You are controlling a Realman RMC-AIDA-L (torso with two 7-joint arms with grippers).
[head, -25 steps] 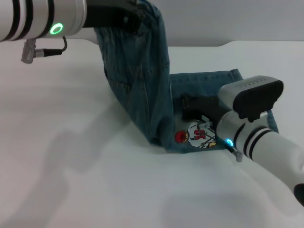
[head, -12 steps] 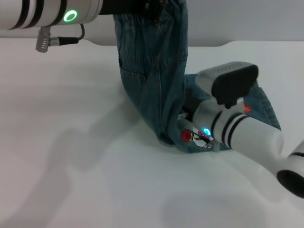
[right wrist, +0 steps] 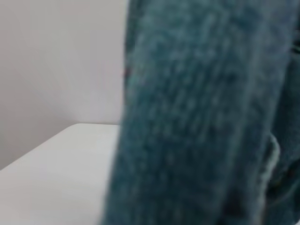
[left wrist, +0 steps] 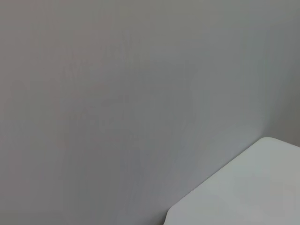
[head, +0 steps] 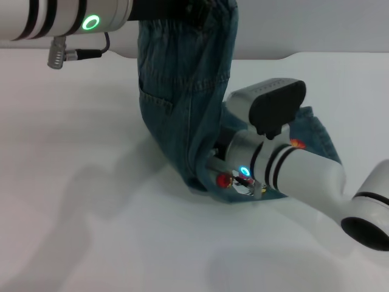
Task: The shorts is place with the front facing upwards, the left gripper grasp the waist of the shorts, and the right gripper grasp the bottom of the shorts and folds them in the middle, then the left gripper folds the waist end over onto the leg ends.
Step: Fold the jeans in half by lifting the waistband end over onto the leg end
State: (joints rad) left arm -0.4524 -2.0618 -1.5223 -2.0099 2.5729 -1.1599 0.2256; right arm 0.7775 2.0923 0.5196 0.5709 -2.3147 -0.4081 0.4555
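The denim shorts [head: 188, 91] hang in a tall fold from the top of the head view down to the white table [head: 91, 213]. My left gripper [head: 173, 7] is raised at the top edge, shut on the waist [head: 213, 9]. The lower part of the shorts, with a red patch [head: 225, 180], lies flat on the table. The leg ends [head: 319, 137] are mostly covered by my right arm. My right gripper [head: 217, 159] reaches in low against the base of the hanging fold. The right wrist view is mostly filled by denim [right wrist: 201, 112] close up.
The table's far edge [head: 340, 56] meets a grey wall at the back. The left wrist view shows only that wall and a table corner [left wrist: 243, 187]. My right arm's bulky black housing [head: 276, 106] stands above the flat denim.
The left gripper carried the waist to the right, then held. The right arm slid left across the flat denim to the foot of the hanging fold, covering the patch area.
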